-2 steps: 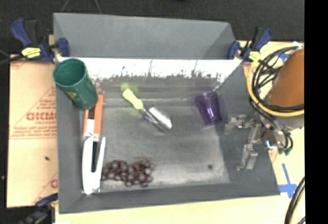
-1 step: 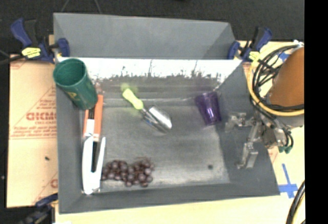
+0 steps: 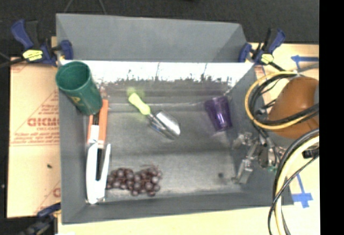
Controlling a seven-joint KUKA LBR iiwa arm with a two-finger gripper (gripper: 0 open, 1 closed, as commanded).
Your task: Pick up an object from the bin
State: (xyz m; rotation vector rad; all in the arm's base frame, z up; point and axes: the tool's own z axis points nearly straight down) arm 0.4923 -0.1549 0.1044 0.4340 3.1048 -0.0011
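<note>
My gripper (image 3: 243, 166) hangs at the right side of the bin, close to the right wall, with nothing between its fingers. A clear purple cup (image 3: 218, 113) lies up and to the left of it, near the back right. A small trowel with a yellow-green handle and a metal blade (image 3: 156, 117) rests in the middle of the bin, well to the gripper's left.
A green cup (image 3: 79, 87) stands in the back left corner. An orange and white tool (image 3: 97, 156) lies along the left wall. A bunch of dark purple grapes (image 3: 134, 180) sits at the front left.
</note>
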